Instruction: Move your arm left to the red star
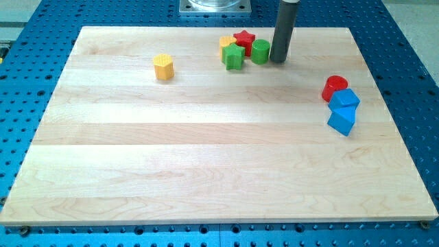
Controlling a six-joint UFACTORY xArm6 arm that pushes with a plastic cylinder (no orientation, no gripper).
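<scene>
On the wooden board (206,137), my tip (278,60) apparently touches the green cylinder (260,51), which partly hides the red star (244,39).

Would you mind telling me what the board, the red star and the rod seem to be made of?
The board looks like pale wood with a smooth matte finish: long grain lines and joined planks show. The red star seems to be plastic or painted wood; its colour is flat and even, so I cannot tell which. The rod, ending in my tip just right of the green cylinder, looks like dark matte rubber or plastic.

Blocks: two red (244,38), two yellow (163,67), two green (234,57), two blue (343,100).
</scene>
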